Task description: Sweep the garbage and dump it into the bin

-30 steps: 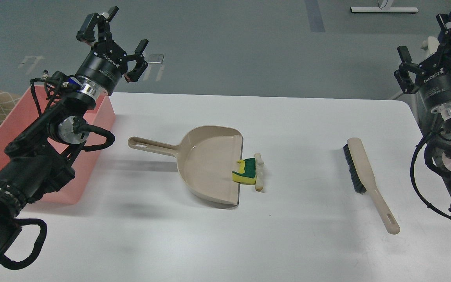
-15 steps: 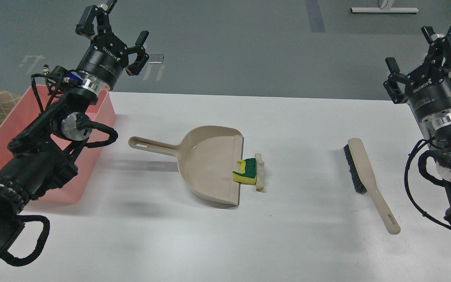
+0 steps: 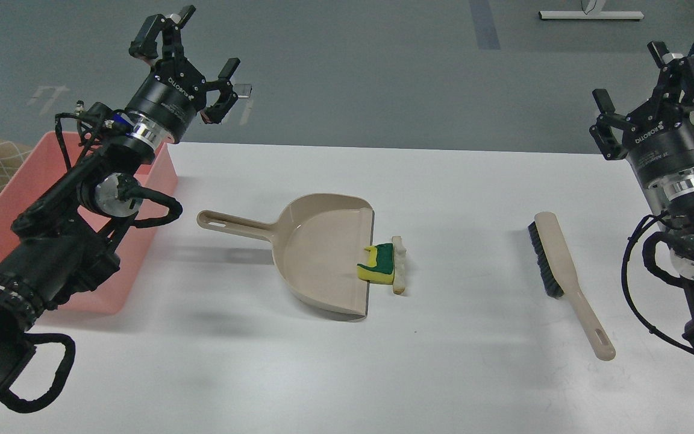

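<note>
The dustpan (image 3: pixel 317 256) lay near the middle of the white table (image 3: pixel 347 374), its handle pointing left and its open lip facing right.

The garbage sat at that lip. The sponge (image 3: pixel 378 264), yellow with a dark green top, rested right on the lip's edge, partly over it. The pale strip (image 3: pixel 399 265) lay just right of the sponge, touching it, parallel to the lip and wholly on the table.

The brush (image 3: pixel 564 274) lay well to the right of the dustpan, flat on the table, its black bristles facing left and its handle running toward the near right.

The bin (image 3: pixel 154 175) stood to the left of the dustpan, at the table's left edge, close to the tip of the dustpan's handle but not touching it. Much of it was hidden behind the left arm.

The left gripper (image 3: pixel 193 48) hung in the air beyond the bin's far right corner, up and left of the dustpan, jaws spread wide and holding nothing.

The right gripper (image 3: pixel 639 90) was raised far to the right of the dustpan, beyond the brush and above the table's right edge. Its jaws were likewise wide apart and empty.
</note>
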`<act>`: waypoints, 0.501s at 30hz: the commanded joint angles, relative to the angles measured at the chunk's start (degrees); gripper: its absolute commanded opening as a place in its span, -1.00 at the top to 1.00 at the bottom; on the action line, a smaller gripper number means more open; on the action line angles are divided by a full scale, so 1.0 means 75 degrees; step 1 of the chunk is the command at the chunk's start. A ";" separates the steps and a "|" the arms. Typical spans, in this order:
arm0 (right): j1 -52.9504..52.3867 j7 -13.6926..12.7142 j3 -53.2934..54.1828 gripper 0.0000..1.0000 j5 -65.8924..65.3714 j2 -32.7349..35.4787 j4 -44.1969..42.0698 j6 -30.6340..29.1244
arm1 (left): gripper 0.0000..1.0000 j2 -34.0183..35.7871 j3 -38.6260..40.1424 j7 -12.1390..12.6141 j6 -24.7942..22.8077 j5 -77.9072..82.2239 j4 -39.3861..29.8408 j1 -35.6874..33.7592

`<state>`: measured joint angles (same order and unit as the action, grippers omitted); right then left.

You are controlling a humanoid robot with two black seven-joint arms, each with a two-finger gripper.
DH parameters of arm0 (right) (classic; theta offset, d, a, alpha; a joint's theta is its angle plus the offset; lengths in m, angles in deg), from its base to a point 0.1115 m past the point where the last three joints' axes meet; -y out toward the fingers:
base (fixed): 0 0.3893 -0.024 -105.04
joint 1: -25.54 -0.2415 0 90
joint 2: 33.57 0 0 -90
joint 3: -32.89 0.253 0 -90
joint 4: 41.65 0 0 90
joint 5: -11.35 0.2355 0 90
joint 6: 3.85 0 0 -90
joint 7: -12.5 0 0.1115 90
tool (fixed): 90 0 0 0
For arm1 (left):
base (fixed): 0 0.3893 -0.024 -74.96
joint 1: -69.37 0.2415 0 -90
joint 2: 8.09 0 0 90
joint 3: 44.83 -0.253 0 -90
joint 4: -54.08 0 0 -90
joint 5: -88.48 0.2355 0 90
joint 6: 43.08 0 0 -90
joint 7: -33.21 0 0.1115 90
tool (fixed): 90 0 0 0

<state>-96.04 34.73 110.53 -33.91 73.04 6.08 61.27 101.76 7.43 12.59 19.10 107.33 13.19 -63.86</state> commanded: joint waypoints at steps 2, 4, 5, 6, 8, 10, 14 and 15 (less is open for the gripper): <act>0.0015 0.0000 -0.0004 -1.00 0.0000 0.0000 0.0011 0.0001 | -0.96 0.0060 -0.0041 0.0041 0.0275 0.0028 -0.0489 0.0139; 0.0015 0.0000 -0.0004 -1.00 0.0000 -0.0012 0.0011 0.0001 | -0.96 0.0096 -0.0041 0.0006 0.0474 0.0121 -0.0653 0.0175; 0.0015 0.0000 -0.0004 -1.00 0.0000 -0.0012 0.0011 0.0001 | -0.96 0.0096 -0.0041 0.0006 0.0475 0.0122 -0.0654 0.0175; 0.0015 0.0000 -0.0004 -1.00 0.0000 -0.0012 0.0011 0.0001 | -0.96 0.0107 -0.0053 -0.0029 0.0475 0.0215 -0.0712 0.0186; 0.0015 0.0000 -0.0004 -1.00 0.0000 -0.0035 0.0011 0.0013 | -0.96 0.0166 -0.0041 -0.0041 0.0487 0.0286 -0.0875 0.0314; 0.0027 0.0012 -0.0004 -1.00 0.0000 -0.0047 0.0011 0.0013 | -0.96 0.0236 -0.0053 -0.0017 0.0545 0.0379 -0.1227 0.0444; 0.0062 0.0000 0.0008 -1.00 0.0000 -0.0035 0.0011 0.0013 | -0.96 0.0668 -0.0065 0.0018 0.0931 0.1080 -0.2325 0.0888; 0.0050 0.0000 0.0008 -1.00 0.0000 -0.0024 0.0011 0.0013 | -0.96 0.0867 -0.0065 0.0018 0.1060 0.1385 -0.2782 0.1087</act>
<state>-95.67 34.74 110.53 -33.91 72.72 6.18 61.37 105.36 6.95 12.53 24.93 113.15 -0.76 -58.65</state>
